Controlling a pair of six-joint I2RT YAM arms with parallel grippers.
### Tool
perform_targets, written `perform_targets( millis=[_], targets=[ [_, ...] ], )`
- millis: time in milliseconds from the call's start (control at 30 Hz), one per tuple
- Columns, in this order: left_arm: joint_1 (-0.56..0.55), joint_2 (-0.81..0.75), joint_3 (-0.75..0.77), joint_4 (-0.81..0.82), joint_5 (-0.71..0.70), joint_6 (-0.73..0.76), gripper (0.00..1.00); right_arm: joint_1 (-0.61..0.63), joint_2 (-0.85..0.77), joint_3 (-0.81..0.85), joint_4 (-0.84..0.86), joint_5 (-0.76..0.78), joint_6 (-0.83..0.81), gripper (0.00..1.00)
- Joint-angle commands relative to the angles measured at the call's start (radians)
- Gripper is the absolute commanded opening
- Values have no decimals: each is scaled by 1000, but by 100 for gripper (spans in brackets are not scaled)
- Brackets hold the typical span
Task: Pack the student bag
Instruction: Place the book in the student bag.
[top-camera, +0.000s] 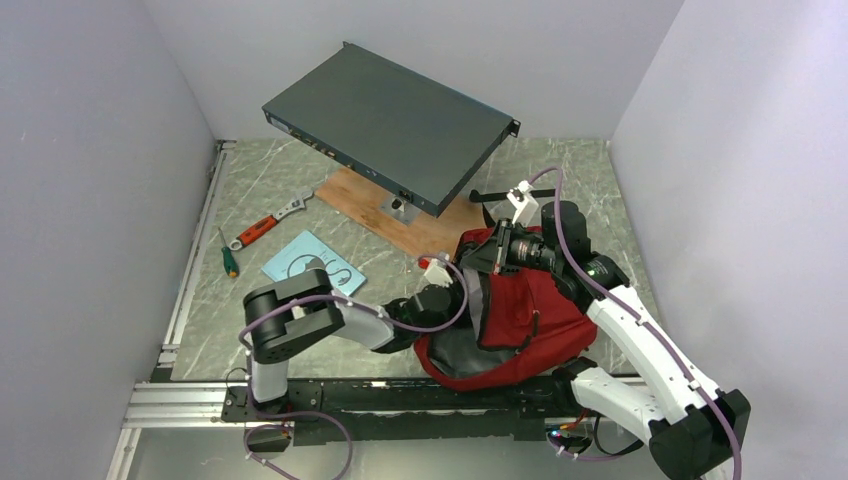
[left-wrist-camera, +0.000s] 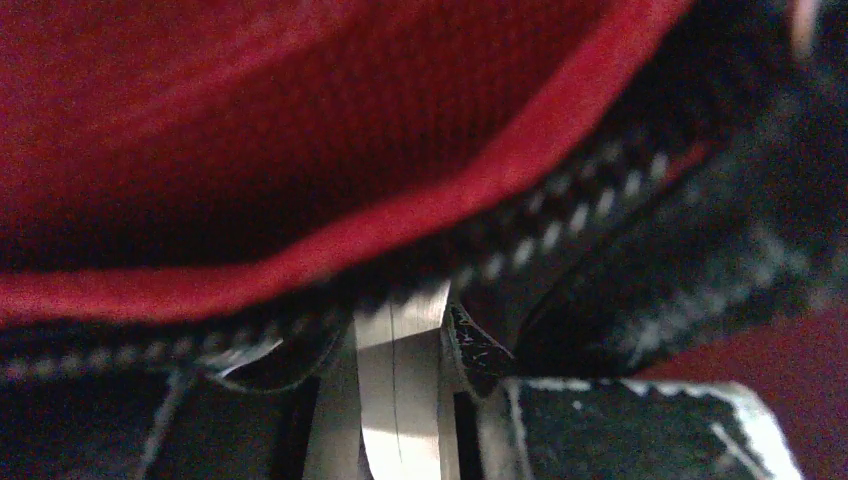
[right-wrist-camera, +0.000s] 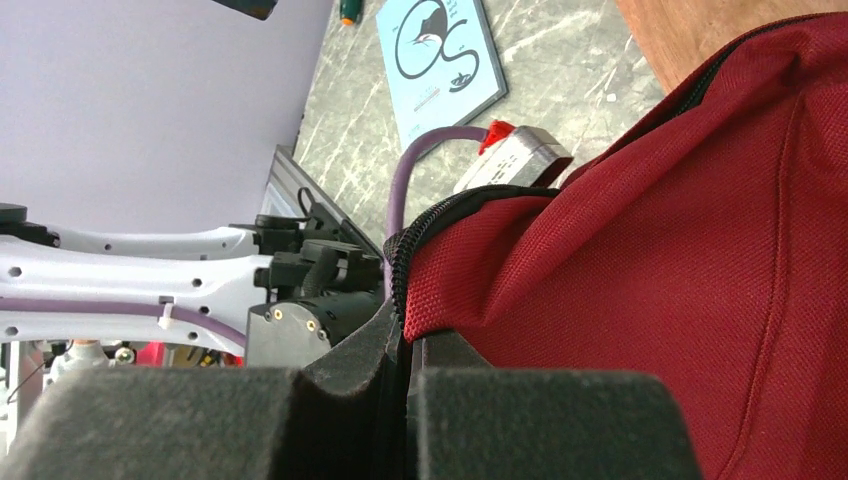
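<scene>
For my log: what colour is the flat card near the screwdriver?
Card: light blue, black drawing; right wrist view.

Bag near right, tools left.
The student bag (top-camera: 520, 320) lies at the tabletop's (top-camera: 270, 180) near right, with the board (top-camera: 385, 218) and box (top-camera: 390, 125) behind it and the card (top-camera: 312, 264), screwdriver (top-camera: 229, 258) and wrench (top-camera: 270, 222) to its left.

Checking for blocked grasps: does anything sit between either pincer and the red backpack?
Only a pale object held in the left pincer does. The right pincer is closed on the zipper edge of the student bag. The left pincer sits right at the bag's open zipper mouth, with red fabric filling its view.
</scene>
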Motion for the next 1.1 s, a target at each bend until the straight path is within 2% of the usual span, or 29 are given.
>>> perform_targets(
  millis=[0, 100, 200, 333, 467, 500, 533, 800, 933, 1000, 1067],
  targets=[
    [1, 59, 129, 57, -116, -36, 0, 6, -48, 21, 132, -88, 34, 0],
    [0, 99, 173, -17, -116, -71, 1, 5, -55, 20, 124, -80, 29, 0],
    [1, 107, 179, -107, -123, -107, 11, 5, -55, 28, 109, -77, 19, 0],
    [5, 82, 164, -195, -96, -147, 42, 5, -69, 26, 89, -59, 3, 0],
    [7, 31, 124, -228, -56, -169, 69, 6, -82, 14, 68, -38, -13, 0],
    [8, 14, 123, -259, -46, -157, 87, 6, -85, 10, 67, -34, -14, 0],
    [10, -7, 131, -301, -36, -144, 90, 5, -88, 5, 67, -33, -15, 0],
    [10, -185, 183, -642, -3, -43, 96, 2, -85, 0, 53, -30, -32, 0],
    [10, -291, 96, -701, -8, -49, 99, 2, -86, 24, 3, -6, -64, 0],
    [10, -352, 57, -713, -23, 6, 100, 1, -87, 24, -3, 2, -73, 0],
    [7, -420, 46, -762, -42, 131, 100, -2, -87, 19, -5, 4, -76, 0]
  ],
)
